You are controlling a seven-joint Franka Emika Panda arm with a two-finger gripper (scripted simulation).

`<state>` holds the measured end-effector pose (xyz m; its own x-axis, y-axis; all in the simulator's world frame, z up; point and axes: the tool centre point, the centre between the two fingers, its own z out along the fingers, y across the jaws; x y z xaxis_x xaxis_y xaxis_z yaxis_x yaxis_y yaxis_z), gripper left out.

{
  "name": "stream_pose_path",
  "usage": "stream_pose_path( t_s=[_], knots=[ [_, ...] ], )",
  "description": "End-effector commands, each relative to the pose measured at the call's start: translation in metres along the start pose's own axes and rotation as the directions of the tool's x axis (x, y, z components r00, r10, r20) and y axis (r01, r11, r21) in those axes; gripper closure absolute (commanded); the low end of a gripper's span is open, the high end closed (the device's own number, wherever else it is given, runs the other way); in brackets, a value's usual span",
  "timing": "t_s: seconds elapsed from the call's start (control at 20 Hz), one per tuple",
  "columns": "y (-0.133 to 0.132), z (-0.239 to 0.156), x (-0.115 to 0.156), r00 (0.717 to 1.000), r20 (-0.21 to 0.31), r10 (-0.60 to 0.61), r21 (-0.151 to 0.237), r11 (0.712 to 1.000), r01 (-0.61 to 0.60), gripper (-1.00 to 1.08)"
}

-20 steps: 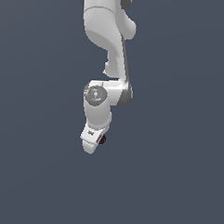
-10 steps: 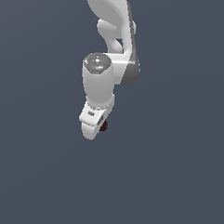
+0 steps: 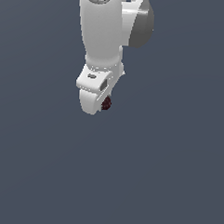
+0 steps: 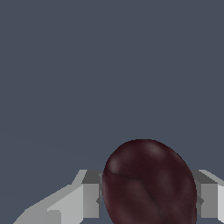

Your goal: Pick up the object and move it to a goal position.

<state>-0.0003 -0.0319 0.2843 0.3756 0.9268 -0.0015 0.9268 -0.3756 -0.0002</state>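
Observation:
The object is a small dark maroon ball (image 3: 106,103) with a mottled surface. In the exterior view it peeks out at the lower end of my white gripper (image 3: 99,105), mostly hidden behind the hand. In the wrist view the ball (image 4: 148,183) fills the space between the two grey fingers (image 4: 89,194), which press on both of its sides. My gripper is shut on the ball and holds it up in the air, with the arm reaching down from the top of the exterior view.
Only a plain dark grey-blue background shows around the arm in both views. No other objects, edges or goal marker are visible.
The arm and gripper have come closer to the exterior camera and look larger, with the ball still held between the fingers.

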Motion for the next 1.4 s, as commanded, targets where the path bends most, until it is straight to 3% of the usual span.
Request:
stream_pose_path(
  t_s=[0.0,0.7,1.35],
  knots=[
    [-0.006,-0.031,0.000,1.000,0.000,0.000,0.000,1.000,0.000,1.08],
    [-0.029,-0.173,0.002,1.000,-0.002,0.001,0.000,1.000,-0.001,1.08],
    [-0.033,-0.217,0.003,1.000,-0.002,0.002,0.000,1.000,-0.002,1.08]
  ],
)
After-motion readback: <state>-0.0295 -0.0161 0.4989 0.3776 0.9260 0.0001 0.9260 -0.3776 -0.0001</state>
